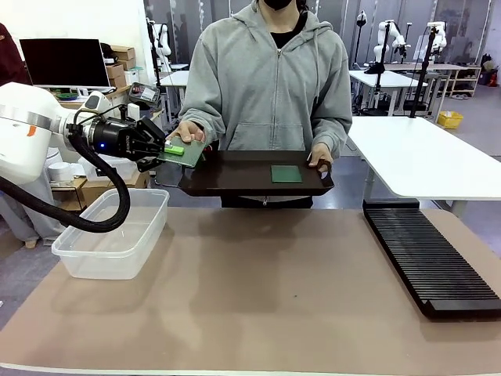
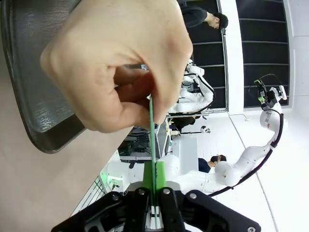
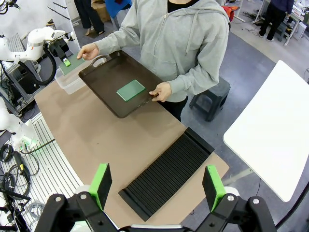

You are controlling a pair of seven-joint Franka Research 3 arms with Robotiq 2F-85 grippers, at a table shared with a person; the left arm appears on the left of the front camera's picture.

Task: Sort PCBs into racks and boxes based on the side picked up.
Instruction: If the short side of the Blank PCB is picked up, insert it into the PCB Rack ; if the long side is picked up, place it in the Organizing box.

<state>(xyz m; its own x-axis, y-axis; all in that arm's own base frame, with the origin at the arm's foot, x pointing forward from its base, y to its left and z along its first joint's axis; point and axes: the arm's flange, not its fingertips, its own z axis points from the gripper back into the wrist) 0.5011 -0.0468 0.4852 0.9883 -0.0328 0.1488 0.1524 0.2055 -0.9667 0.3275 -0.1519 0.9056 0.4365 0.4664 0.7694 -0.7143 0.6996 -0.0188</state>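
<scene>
One green PCB (image 1: 190,154) is pinched at its edge by my left gripper (image 1: 166,149), while the person's hand (image 1: 188,130) still holds its far side. In the left wrist view this PCB (image 2: 153,137) stands edge-on between the shut fingers of my left gripper (image 2: 154,176), under the person's hand (image 2: 120,72). A second PCB (image 1: 286,173) lies flat on the dark tray (image 1: 235,182) that the person holds. My right gripper (image 3: 157,188) hangs open and empty high above the black slotted rack (image 3: 166,174). The clear tub (image 1: 113,235) sits below my left gripper.
The rack (image 1: 430,258) lies along the right side of the brown table. The tub stands at the left edge. The person stands at the far side with the tray (image 3: 111,84) over the table's back edge. A white table (image 1: 423,157) stands behind on the right.
</scene>
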